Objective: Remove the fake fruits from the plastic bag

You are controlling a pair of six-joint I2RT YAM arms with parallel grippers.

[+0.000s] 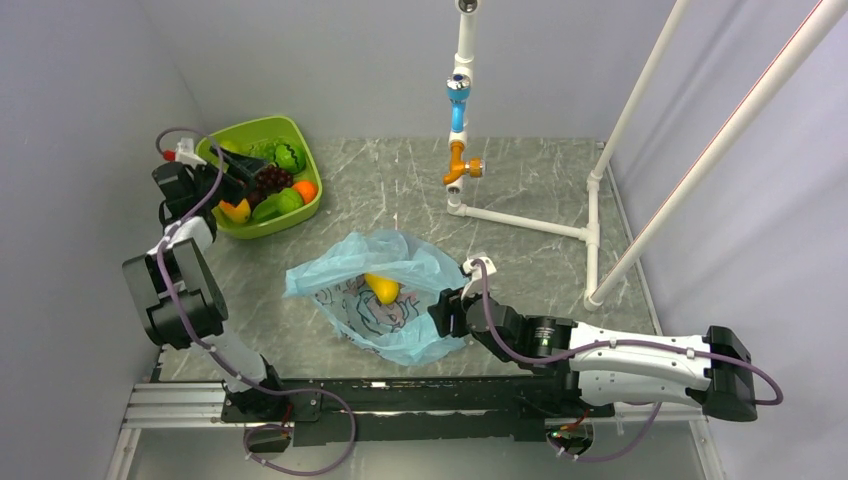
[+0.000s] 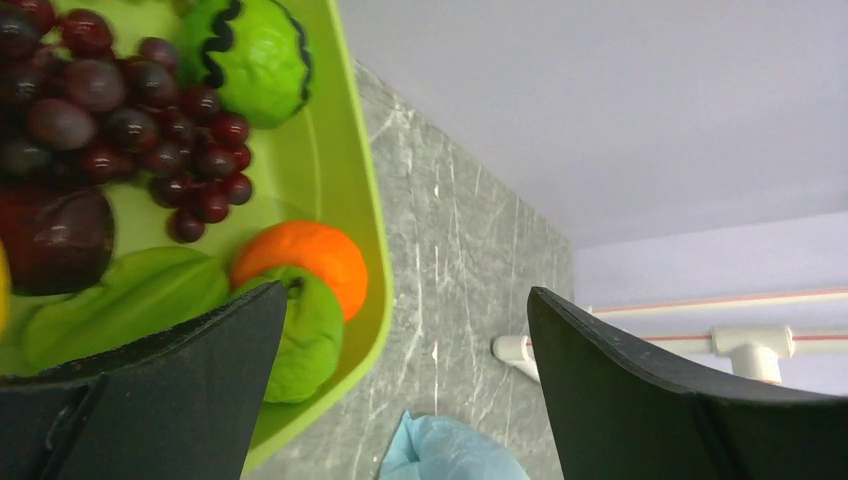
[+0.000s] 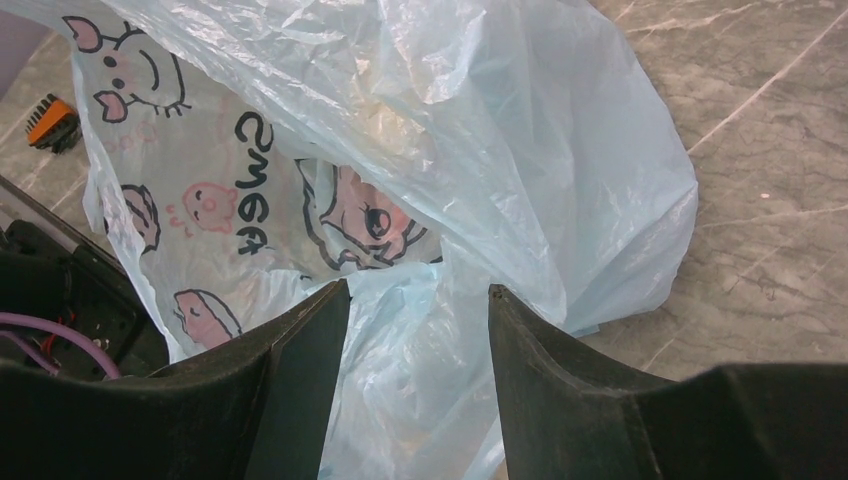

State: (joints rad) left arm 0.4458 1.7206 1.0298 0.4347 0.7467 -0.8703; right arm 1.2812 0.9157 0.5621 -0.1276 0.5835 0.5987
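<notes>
Left gripper spread wide above lime-green tub — nothing held. Right gripper part open at right edge of bunched plastic bag — yellow lemon inside.

Left gripper is over the green tub, fruits inside. Bag lies mid-table, 1 lemon showing in its mouth. Right gripper is at the bag's right edge, touching. Pipe frame is back right.

light-blue cartoon-printed bag, yellow lemon, lime-green tub
</notes>
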